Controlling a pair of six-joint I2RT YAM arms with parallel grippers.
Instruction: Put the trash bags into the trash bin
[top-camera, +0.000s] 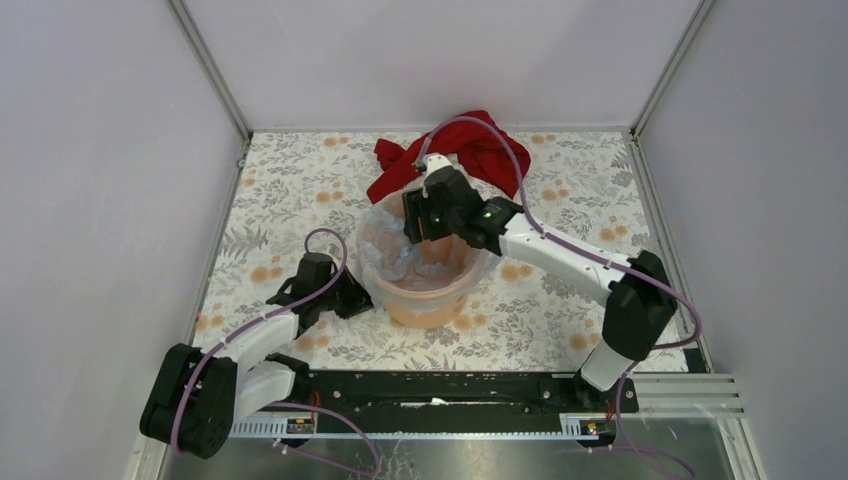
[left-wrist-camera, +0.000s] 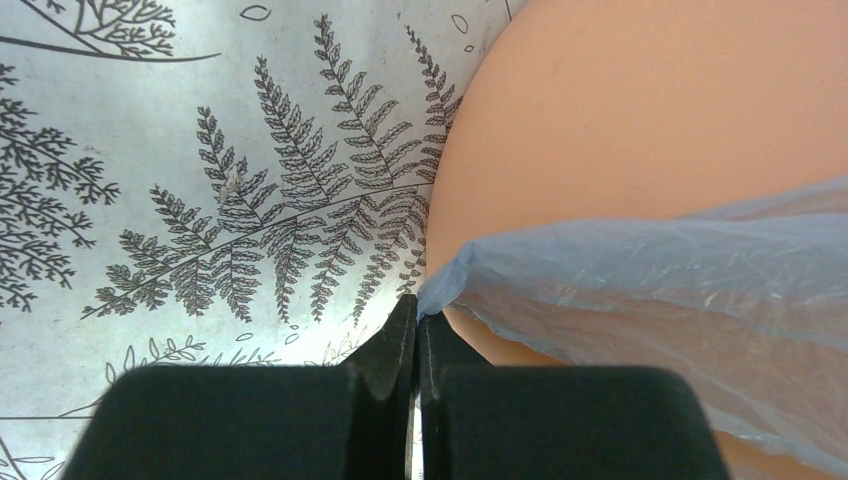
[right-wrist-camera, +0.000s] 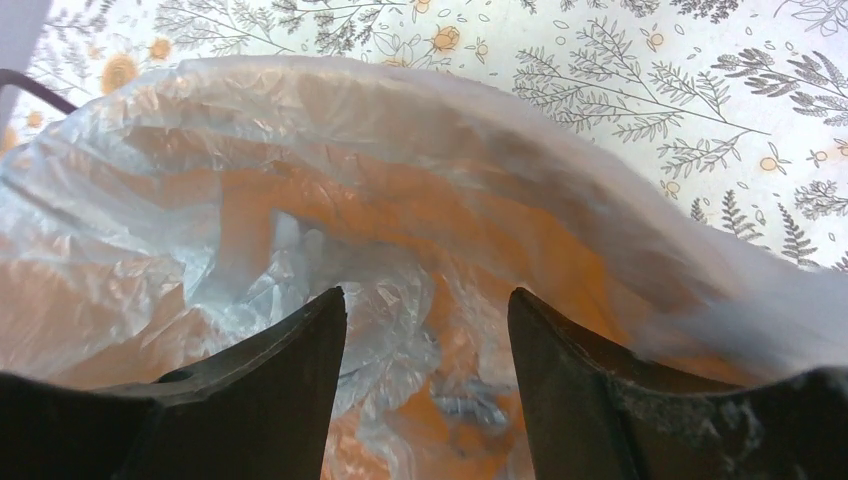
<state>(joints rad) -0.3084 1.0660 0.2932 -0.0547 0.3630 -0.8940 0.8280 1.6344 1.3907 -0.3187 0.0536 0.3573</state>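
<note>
Tabletop (top-camera: 300, 180): flat, covered with a smooth printed sheet of grey ferns and orange flowers.

Trash bin (top-camera: 432, 305): round orange plastic bucket standing upright mid-table. Its walls are smooth, stiff and tapered. It looks light, so a sideways tug on the liner could probably slide or tip it.

Trash bag (top-camera: 385, 250): thin, translucent, pale blue film, wrinkled all over. It sits inside the bin with its mouth spread around the rim. Part hangs down the outer wall on the left, and crumpled folds lie at the bottom. I judge it almost weightless, limp and slippery, and likely to tear if dragged over the rim. The hem is the best place to hold it, with several layers pinched together.

Red cloth (top-camera: 480, 150): soft, matte, rumpled fabric heaped behind the bin, apart from the bag.

Right gripper (right-wrist-camera: 428, 300): black, wedge-shaped fingers above the bin's mouth and pointing into it. The jaws stand apart with loose film showing between them, and nothing is clasped.

Left gripper (left-wrist-camera: 417, 310): low beside the bin's left wall, jaws pressed together. The bag's lower corner runs straight into the tips, so it appears to be pinching that hem.
</note>
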